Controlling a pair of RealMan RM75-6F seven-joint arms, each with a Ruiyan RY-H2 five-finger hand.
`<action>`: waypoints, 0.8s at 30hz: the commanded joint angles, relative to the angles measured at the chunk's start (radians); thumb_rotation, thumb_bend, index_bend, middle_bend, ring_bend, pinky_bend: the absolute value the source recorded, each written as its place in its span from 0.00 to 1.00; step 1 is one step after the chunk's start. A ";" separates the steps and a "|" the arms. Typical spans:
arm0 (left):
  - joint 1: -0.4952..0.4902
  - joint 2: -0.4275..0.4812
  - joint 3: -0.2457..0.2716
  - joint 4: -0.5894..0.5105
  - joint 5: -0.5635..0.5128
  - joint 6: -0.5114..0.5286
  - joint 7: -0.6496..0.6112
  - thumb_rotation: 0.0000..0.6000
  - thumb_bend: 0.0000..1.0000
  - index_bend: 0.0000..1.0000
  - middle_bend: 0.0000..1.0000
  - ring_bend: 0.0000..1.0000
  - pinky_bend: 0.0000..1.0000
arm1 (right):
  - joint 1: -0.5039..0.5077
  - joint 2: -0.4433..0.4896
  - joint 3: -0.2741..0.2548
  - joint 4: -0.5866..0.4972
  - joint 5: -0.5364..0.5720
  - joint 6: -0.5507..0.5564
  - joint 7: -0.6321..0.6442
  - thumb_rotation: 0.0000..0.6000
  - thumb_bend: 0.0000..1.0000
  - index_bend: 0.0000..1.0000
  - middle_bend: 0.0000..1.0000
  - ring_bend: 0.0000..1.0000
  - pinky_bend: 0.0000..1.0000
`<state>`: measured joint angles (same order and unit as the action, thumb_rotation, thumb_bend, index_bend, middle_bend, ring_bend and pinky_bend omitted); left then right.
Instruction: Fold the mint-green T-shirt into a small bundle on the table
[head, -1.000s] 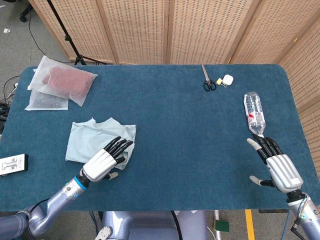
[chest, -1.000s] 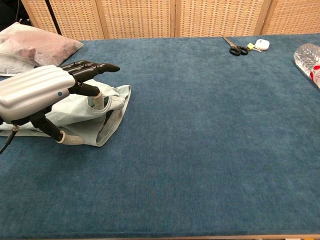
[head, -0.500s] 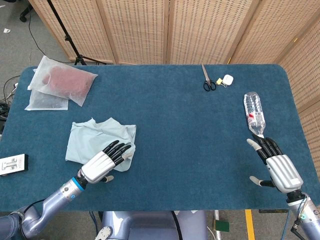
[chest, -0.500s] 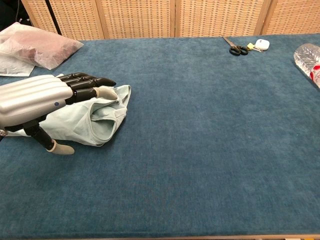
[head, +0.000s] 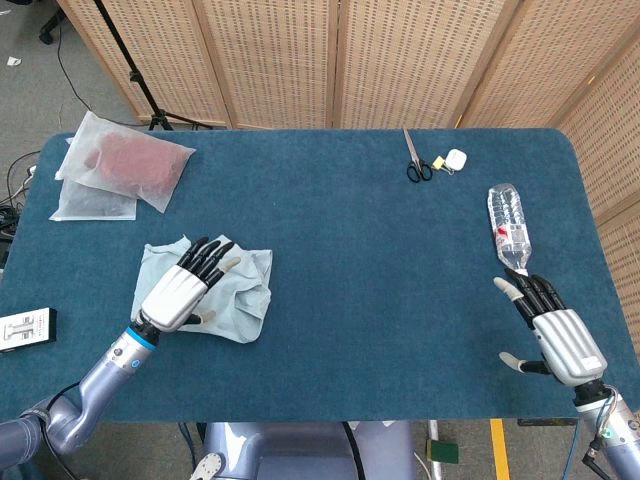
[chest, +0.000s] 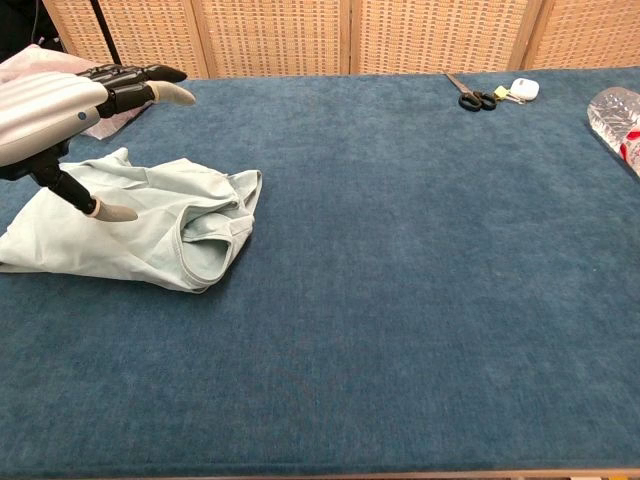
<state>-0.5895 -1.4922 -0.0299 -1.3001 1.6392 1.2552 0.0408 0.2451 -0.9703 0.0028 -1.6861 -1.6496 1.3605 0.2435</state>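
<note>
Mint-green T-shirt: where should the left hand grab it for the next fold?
Likely the loose right-hand edge of the T-shirt, where the collar opening lies in layers. The left hand hovers open above the cloth, so lower it from above and carry that edge leftward.

We see that the left hand (head: 180, 290) has lifted off the near right edge of the mint-green T-shirt (head: 235, 290) and swung up and back over the shirt's middle, fingers spread and holding nothing. In the chest view it now hangs clear above the cloth. The shirt's right edge, pressed under the fingers a second ago, lies uncovered.
</note>
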 joint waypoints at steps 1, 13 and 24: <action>-0.010 -0.034 -0.024 0.068 -0.064 -0.064 -0.010 1.00 0.00 0.00 0.00 0.00 0.00 | 0.002 -0.001 0.000 0.001 0.002 -0.004 0.001 1.00 0.05 0.00 0.00 0.00 0.00; -0.048 -0.135 -0.047 0.179 -0.083 -0.095 -0.015 1.00 0.00 0.00 0.00 0.00 0.00 | 0.005 -0.002 0.001 0.002 0.008 -0.014 0.000 1.00 0.05 0.00 0.00 0.00 0.00; -0.074 -0.183 -0.053 0.196 -0.080 -0.103 0.021 1.00 0.00 0.00 0.00 0.00 0.00 | 0.004 0.002 0.002 0.005 0.008 -0.009 0.012 1.00 0.05 0.00 0.00 0.00 0.00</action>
<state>-0.6621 -1.6723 -0.0835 -1.1058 1.5593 1.1534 0.0595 0.2488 -0.9689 0.0045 -1.6811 -1.6417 1.3515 0.2554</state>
